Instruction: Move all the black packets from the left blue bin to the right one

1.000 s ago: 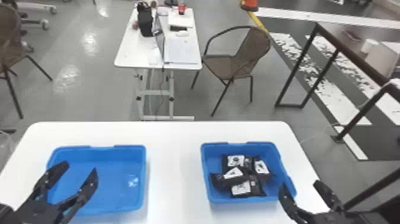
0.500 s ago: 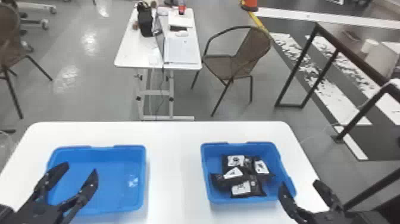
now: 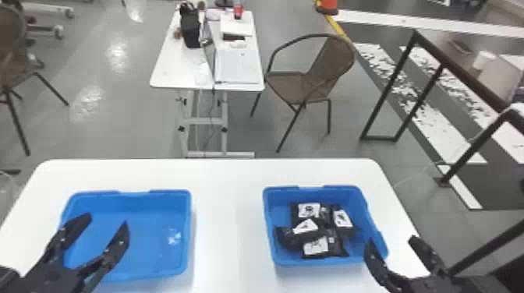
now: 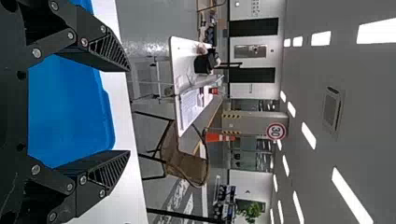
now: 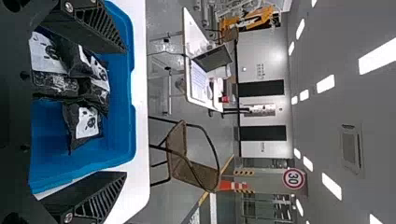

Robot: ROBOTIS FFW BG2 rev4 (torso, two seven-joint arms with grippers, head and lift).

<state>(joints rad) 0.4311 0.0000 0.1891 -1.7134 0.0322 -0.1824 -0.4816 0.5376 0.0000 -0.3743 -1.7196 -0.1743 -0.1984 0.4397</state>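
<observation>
Four black packets [image 3: 316,246] lie in a loose heap in the right bin [image 3: 269,228], which sits toward the right edge of the table [image 3: 226,218]. The left bin [image 3: 188,233] is toward the left edge. The moving job looks done, so the step in hand is likely to back away and rest.

To do that well, both arms should go straight up first, then back toward the near edge of the table. The left end effector [image 3: 107,221] is by the near left corner of its bin, its fingers wide apart with nothing held. The right end effector [image 3: 392,240] is at the near right corner of the other bin, also wide open and holding nothing. It should miss the rim, as a bump could push the bin.

The near packet [image 3: 326,242] has its long way mostly side to side, along the near edge of the bin. The packet on the right [image 3: 343,221] seems to slant from the far edge toward the near right corner. The middle packet [image 3: 306,227] runs mostly left to right, its left end a bit nearer. White labels face mostly up. Which end is the front, nobody can tell.
</observation>
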